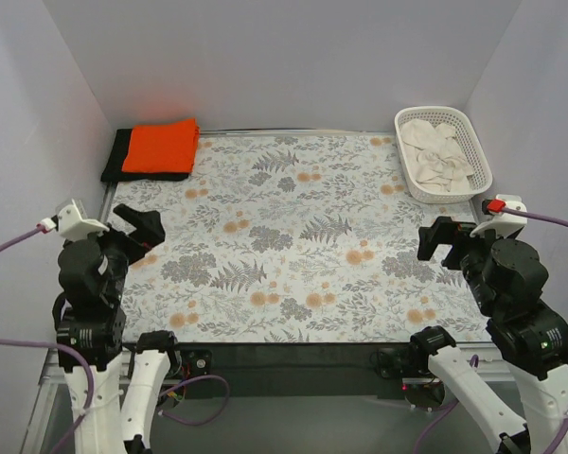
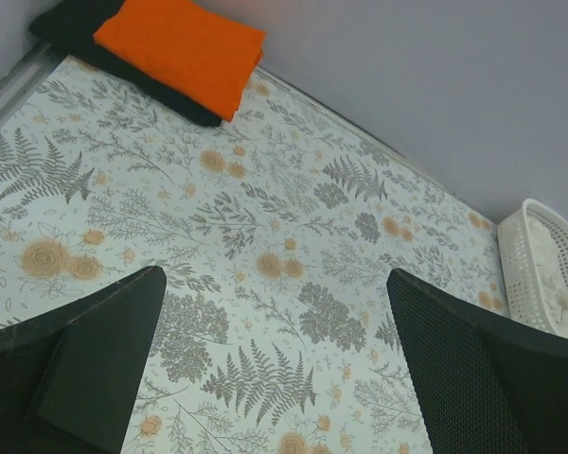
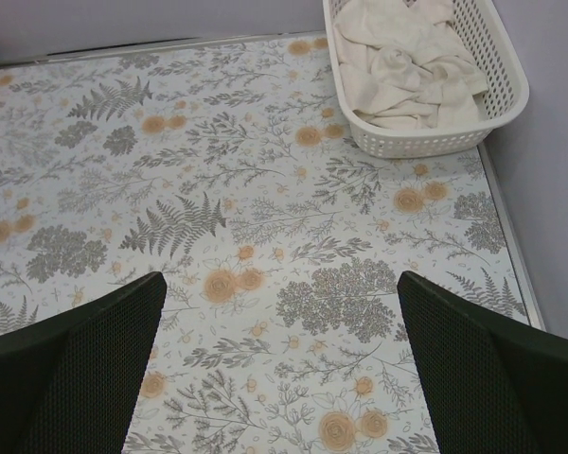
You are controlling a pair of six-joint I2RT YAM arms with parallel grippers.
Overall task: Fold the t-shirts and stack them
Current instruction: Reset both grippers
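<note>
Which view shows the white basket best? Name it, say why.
Right wrist: the white basket is largest, lattice wall and cream cloth inside clear, far end cropped. Top external shows it whole but small; left wrist, only a part at the frame edge.

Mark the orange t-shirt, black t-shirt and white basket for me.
orange t-shirt (image 1: pixel 161 145), top external view, centre of the folded top face.
black t-shirt (image 1: pixel 115 159), top external view, strip showing left of the orange one.
white basket (image 3: pixel 426 142), right wrist view, near lattice wall.
</note>
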